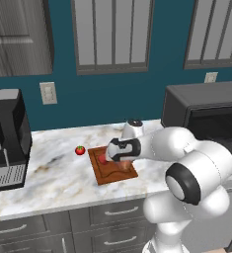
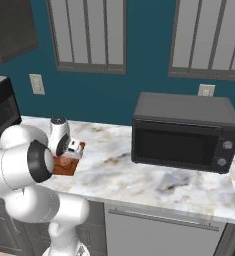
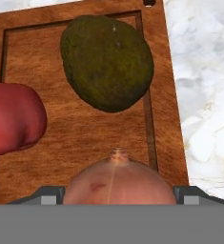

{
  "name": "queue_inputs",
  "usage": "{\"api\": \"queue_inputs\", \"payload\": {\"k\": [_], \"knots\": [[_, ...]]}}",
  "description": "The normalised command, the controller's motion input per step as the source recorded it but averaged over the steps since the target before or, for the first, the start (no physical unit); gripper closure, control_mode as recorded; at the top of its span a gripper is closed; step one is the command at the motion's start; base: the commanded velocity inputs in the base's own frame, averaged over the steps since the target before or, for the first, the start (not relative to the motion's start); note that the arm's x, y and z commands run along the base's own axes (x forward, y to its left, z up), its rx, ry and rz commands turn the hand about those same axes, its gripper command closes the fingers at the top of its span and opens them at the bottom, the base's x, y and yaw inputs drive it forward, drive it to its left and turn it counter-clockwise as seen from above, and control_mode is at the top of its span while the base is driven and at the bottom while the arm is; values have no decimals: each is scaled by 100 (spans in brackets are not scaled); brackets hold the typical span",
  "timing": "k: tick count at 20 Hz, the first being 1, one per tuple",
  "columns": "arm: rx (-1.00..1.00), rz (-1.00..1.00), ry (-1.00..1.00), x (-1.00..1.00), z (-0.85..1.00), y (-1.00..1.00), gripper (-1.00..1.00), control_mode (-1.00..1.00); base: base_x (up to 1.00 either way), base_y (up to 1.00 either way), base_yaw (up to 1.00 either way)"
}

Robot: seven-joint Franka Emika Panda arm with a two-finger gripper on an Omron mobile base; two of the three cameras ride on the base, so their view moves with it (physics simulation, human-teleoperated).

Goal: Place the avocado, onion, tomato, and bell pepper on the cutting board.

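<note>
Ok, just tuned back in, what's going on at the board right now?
The arm's gripper is low over the cutting board with its jaws wide around the onion; whether it grips it I cannot tell. The avocado and the bell pepper already lie on the board. The tomato sits on the marble counter left of the board, not yet moved.

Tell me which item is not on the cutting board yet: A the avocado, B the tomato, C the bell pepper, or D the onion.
B: the tomato sits on the marble counter left of the cutting board, while the avocado, bell pepper and onion are over the wood.
</note>
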Motion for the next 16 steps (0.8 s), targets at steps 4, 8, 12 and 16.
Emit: {"api": "queue_inputs", "payload": {"k": [4,8,12,16], "knots": [[0,0,4,14,-35,0,100,-100,0,0,0],[0,0,3,13,-34,0,-100,-100,0,0,0],[0,0,4,3,-29,0,-100,-100,0,0,0],[0,0,0,0,-7,0,-100,-100,0,0,0]]}}
